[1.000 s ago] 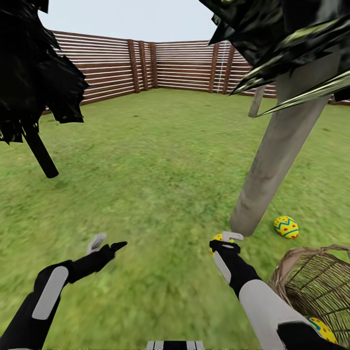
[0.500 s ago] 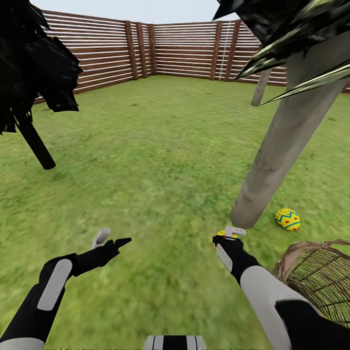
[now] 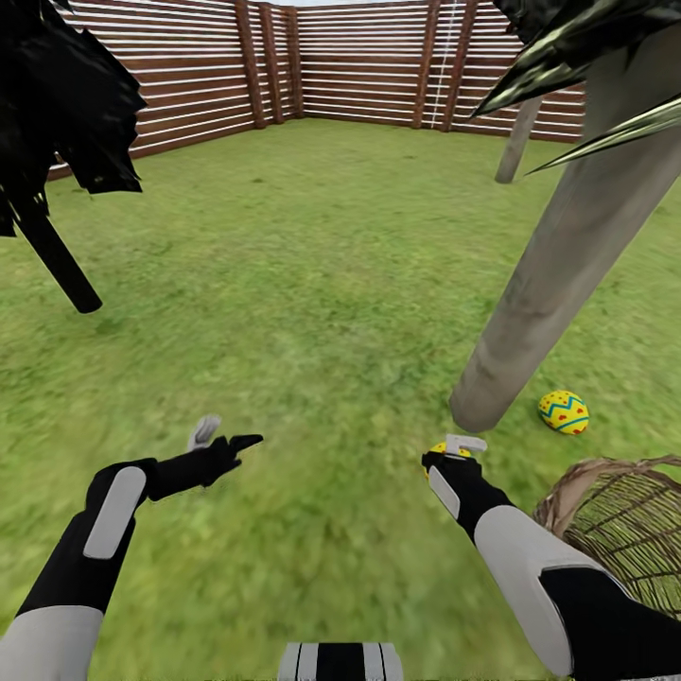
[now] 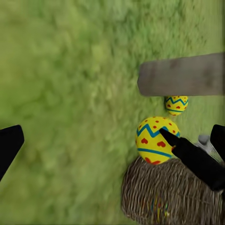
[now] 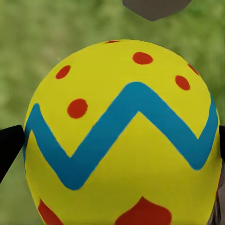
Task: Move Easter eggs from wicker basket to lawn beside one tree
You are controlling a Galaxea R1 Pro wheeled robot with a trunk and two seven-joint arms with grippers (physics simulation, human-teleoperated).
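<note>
Lawn point(image 3: 312, 284) covers most of the head view, wooden fence point(image 3: 359, 61) along the far edge. Pale tree trunk point(image 3: 558, 284) leans up from its foot on the grass at right; a second pale trunk point(image 3: 518, 142) stands far back near the fence. Dark thin-trunked tree point(image 3: 57, 260) at left, black crown above it.

Basket point(image 3: 619, 539) sits on the grass at lower right, partly cut off by the frame edge and by the right arm. In the left wrist view the basket point(image 4: 171, 192) shows something coloured through the weave, too blurred to name.

Left gripper point(image 3: 222, 438) hangs over bare grass, well apart from everything, fingers spread, nothing between them.

Right gripper point(image 3: 456, 446) is near the foot of the trunk, fingers clamped on an egg point(image 3: 443, 450); in the right wrist view that held egg point(image 5: 122, 136) sits between the two dark fingertips at the frame edges, yellow with blue zigzag and red dots. In the left wrist view it is also seen at the right gripper's tip point(image 4: 157, 139).

Second egg point(image 3: 564, 412) lies on the grass just beside the trunk base, on the side away from the gripper, near the basket but outside it; seen too in the left wrist view point(image 4: 176, 104) under the trunk point(image 4: 183, 75).
</note>
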